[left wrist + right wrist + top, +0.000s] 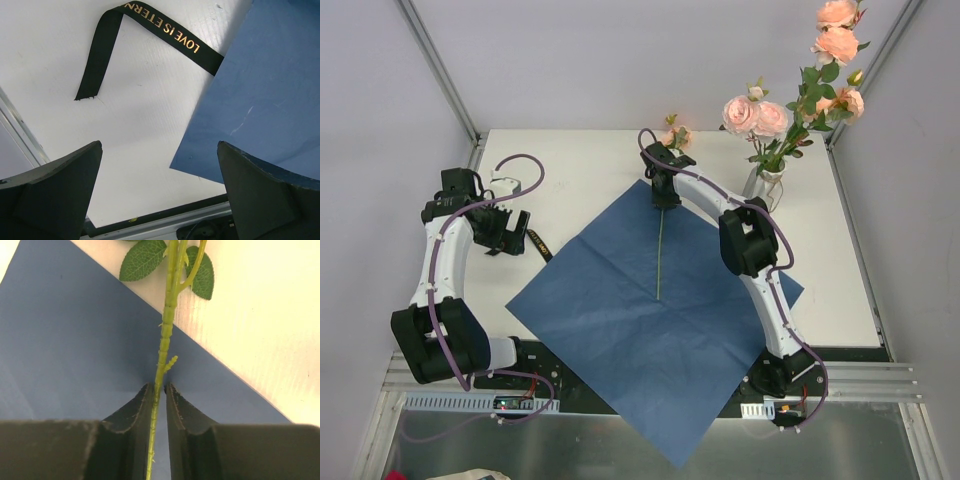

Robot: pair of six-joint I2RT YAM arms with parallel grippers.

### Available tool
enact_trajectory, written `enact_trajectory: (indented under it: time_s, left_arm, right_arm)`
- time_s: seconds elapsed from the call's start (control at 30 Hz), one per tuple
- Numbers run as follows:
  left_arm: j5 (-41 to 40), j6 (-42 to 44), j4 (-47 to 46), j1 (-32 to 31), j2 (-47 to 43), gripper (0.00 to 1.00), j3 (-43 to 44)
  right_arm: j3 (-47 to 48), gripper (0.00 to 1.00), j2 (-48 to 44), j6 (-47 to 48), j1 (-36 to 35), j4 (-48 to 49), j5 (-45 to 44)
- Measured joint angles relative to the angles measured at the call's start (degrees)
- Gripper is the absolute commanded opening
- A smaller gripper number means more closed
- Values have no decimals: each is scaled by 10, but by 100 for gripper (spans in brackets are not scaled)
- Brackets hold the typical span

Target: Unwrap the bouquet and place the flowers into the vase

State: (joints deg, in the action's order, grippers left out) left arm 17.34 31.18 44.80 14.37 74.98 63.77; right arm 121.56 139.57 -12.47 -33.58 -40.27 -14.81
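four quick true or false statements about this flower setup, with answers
1. The blue paper is wrapped around flowers. False: it lies spread flat on the table.
2. The vase holds several roses. True.
3. A single stem runs between the fingers of the right gripper. True.
4. The left gripper holds the ribbon. False: it is open and empty, and the ribbon lies on the table.
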Motion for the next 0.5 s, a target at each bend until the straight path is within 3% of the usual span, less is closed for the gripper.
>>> enact_trajectory:
  time_s: [0.13,0.5]
  left_arm:
    - [0,0,0,0,0,99,0]
    - [0,1,0,0,-10,99,0]
  right_arm:
    - [0,1,0,-2,0,-3,-6]
    - [-34,1,-19,-4,-2,15,-14]
